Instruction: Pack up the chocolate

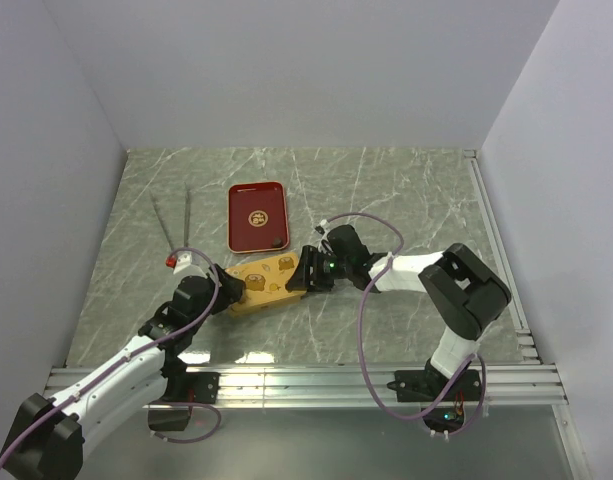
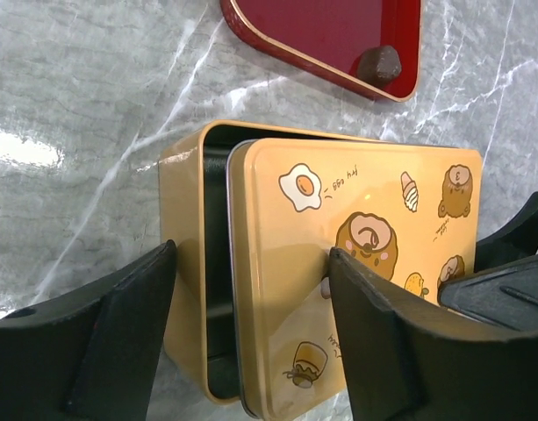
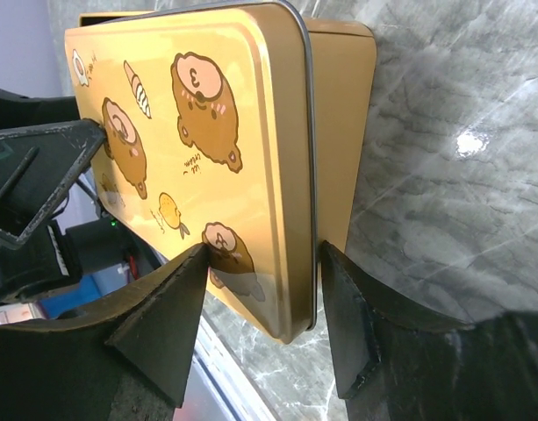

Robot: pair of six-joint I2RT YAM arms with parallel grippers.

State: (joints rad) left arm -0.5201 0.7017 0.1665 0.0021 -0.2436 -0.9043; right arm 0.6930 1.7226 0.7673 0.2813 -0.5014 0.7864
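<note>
One chocolate (image 2: 378, 63), a small dark brown lump, lies in the red tray (image 1: 248, 200), in its corner at 5 o'clock in the overhead view. The tray lies flat on the marbled worktop (image 1: 386, 200), just beyond the gold tin (image 2: 182, 219), at the tin's 12 o'clock.

The tin's cartoon-printed lid (image 2: 365, 202) lies on top but is not seated. It sits shifted toward 3 o'clock in the left wrist view, leaving a dark gap along the tin's 9 o'clock end. What the tin holds is hidden.

The left tool (image 2: 251, 263) straddles that end, with one finger by the outer wall and the other over the lid. I cannot tell whether it is gripping. The right tool (image 3: 264, 254) brackets the opposite end, one finger on the lid's face and one at the tin's wall. I cannot tell whether it is clamped or loose.
</note>
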